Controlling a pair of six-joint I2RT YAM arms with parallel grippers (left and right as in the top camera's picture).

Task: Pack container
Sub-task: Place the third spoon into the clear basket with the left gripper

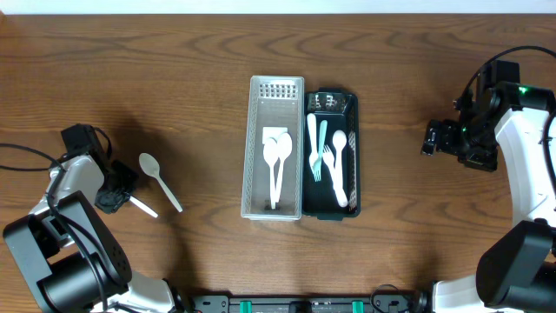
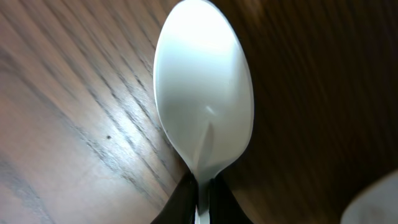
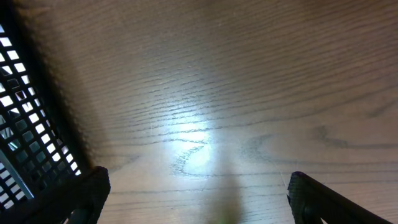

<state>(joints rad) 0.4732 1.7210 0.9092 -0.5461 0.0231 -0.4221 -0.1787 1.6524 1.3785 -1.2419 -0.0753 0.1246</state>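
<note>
The left gripper (image 2: 202, 210) is clenched on the neck of a white plastic spoon (image 2: 204, 93). The dark fingers (image 2: 180, 202) are being pressed onto the thin stem just below the bowl, which is being presented face-on to the wrist camera with the wooden table (image 2: 74, 124) behind it. Whether the bowl is resting on the table cannot be told. A second white spoon (image 1: 161, 178) is lying just beside this gripper, apart from the gripped one. The right gripper (image 3: 198, 186) is released, with nothing between its fingers, near the outer wall of the black mesh basket (image 3: 18, 118).

The step in hand is judged to be the carrying of the gripped spoon to the baskets at the table's centre. Stacked spoons (image 1: 276, 156) are being collected in the white perforated basket (image 1: 254, 148); mixed cutlery (image 1: 334, 161) is lying in the black one alongside. Because the stem is being pinched at a narrow point, pivoting is likely. The transfer should be made slowly:
- The bowl should be raised above the rim.
- The spoon should be aligned lengthwise with the white basket.
- It should be lowered onto the stack, and only then released.

The second spoon should not be swept aside at lift-off.
</note>
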